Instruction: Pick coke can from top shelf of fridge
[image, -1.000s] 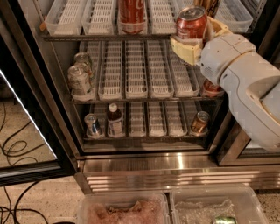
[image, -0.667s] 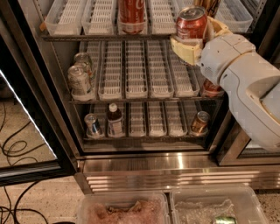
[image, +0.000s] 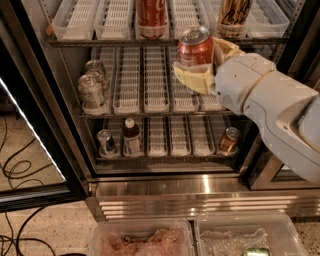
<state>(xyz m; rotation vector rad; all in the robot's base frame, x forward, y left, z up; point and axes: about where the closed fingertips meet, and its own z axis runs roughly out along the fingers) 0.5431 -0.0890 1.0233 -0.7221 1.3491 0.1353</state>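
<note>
The gripper (image: 204, 62), reaching in from 4 o'clock on its white arm (image: 270, 105), has its yellowish fingers (image: 192, 79) clamped on the lower body of the coke can (image: 196, 49). The can sits between them with its long axis nearly upright. It hangs clear of the top shelf (image: 100, 42), just below the front edge and at 4 o'clock from a second red can (image: 151, 17) standing in a lane of the fridge (image: 190, 192). Against the earlier frame, can and gripper have together dropped toward 7 o'clock, so the coming move looks like a straight withdrawal.
</note>
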